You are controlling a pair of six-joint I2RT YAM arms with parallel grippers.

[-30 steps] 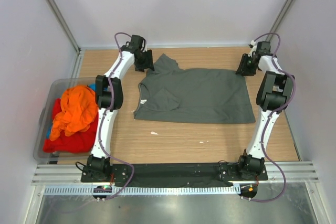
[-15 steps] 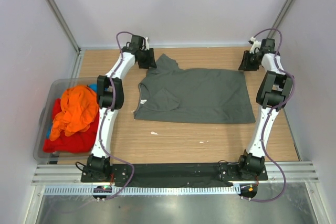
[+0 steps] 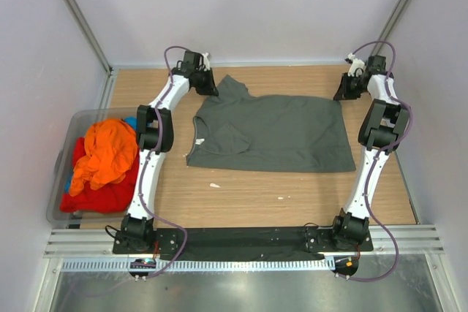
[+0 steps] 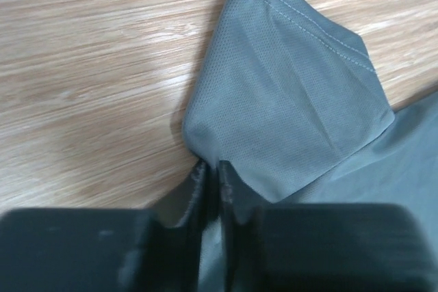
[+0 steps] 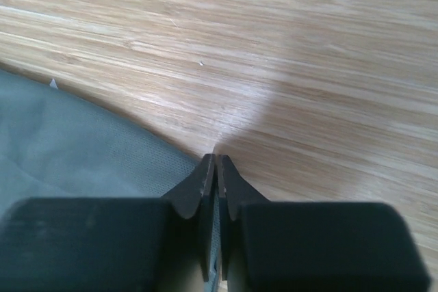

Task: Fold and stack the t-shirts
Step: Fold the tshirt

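From above, 1 dark grey-green t-shirt (image 3: 270, 133) is seen lying on the table (image 3: 248, 195) with its near side folded in, its 2 far corners met by the left gripper (image 3: 207, 85) and right gripper (image 3: 344, 91). At the left wrist, the jaws are pinched shut on the shoulder. At the right wrist, they are clamped on the hem corner (image 5: 82, 155). Both corners are best lifted together, evenly, so the fold lands square.

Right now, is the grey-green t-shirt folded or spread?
Partly folded: the grey-green t-shirt lies on the table with its near side and sleeve folded in.
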